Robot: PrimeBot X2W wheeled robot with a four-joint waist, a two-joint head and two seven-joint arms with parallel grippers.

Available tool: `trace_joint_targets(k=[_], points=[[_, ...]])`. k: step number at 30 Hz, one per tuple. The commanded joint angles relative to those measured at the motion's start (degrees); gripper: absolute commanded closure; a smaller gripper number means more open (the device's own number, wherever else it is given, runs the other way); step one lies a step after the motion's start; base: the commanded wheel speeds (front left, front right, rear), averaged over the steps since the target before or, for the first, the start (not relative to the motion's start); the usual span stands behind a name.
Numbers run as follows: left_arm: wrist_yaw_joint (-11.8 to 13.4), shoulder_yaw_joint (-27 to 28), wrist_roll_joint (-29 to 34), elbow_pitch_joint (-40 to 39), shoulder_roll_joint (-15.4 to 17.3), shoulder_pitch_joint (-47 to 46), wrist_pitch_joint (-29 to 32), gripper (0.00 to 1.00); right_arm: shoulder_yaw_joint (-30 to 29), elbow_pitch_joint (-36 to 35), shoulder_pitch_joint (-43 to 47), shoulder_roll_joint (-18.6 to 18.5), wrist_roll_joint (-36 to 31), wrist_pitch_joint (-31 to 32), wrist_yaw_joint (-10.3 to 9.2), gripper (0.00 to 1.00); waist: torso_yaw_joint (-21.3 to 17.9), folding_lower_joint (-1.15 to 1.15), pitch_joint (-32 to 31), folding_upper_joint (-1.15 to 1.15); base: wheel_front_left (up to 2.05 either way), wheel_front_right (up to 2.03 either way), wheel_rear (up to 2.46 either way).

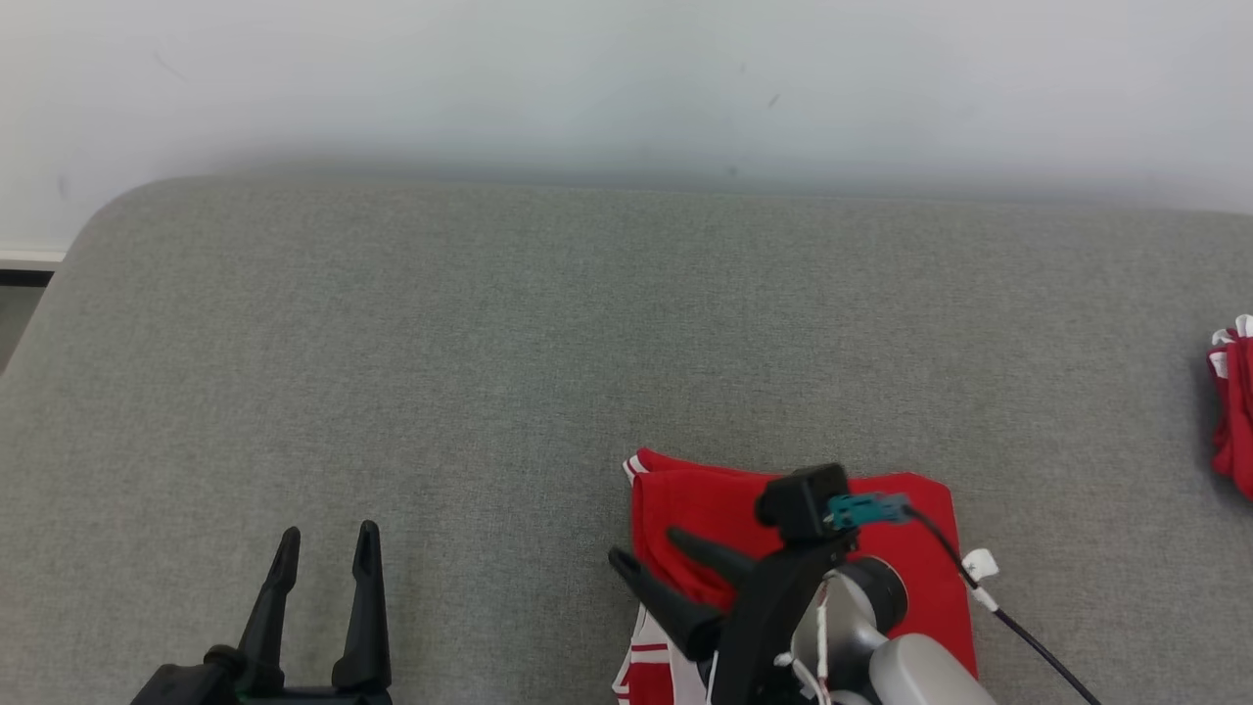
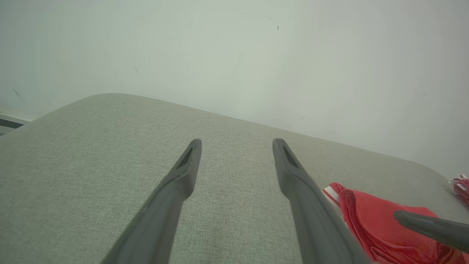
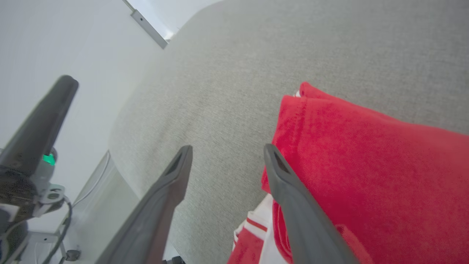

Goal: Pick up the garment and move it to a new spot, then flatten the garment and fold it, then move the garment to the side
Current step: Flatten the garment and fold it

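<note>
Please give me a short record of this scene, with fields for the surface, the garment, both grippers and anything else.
surface: grey fabric cushion, pale wall behind
garment: red with white trim, folded, lying right of centre near the front
left gripper: open, empty, over bare cushion
right gripper: open, empty, over the garment's left edge
other: red bundle at far right

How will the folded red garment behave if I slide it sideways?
Probably floppy: the garment is soft cloth in loose layers with a rounded fold edge, so a push may bunch or unfold it. It is likely light. The woven grey surface looks grippy, so the garment would probably drag rather than glide.
</note>
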Motion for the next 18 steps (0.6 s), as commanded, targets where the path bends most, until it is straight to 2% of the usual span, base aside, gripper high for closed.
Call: trace_joint_targets(k=[1,4,13,18], points=[[0.0,0.2,-0.5,0.0,0.3,-0.1,-0.3,0.00,-0.9,-1.5,-0.5,-0.1,1.9,-1.5,-0.16,0.00,-0.5,0.00,-0.2,0.00,0.00,0.00,0.00],[0.1,0.4,-0.5,-0.2,0.3,0.1,-0.4,0.00,-2.9,-3.0,-0.9,-0.1,0.9,-2.5,-0.16,0.00,-1.0,0.00,-0.4,0.00,0.00,0.00,0.00],[0.0,-0.4,0.0,0.1,0.3,0.2,-0.7,0.00,-16.4,-5.4,4.5,-0.9,-17.5,-0.7,-0.16,0.00,-2.6,0.00,-1.0,0.00,0.00,0.00,0.00],[-0.3,-1.4,0.1,0.8,0.2,0.1,-0.8,0.00,-23.5,-6.1,9.9,-0.4,-21.2,-1.8,-0.16,0.00,-2.9,0.00,-1.8,0.00,0.00,0.00,0.00]])
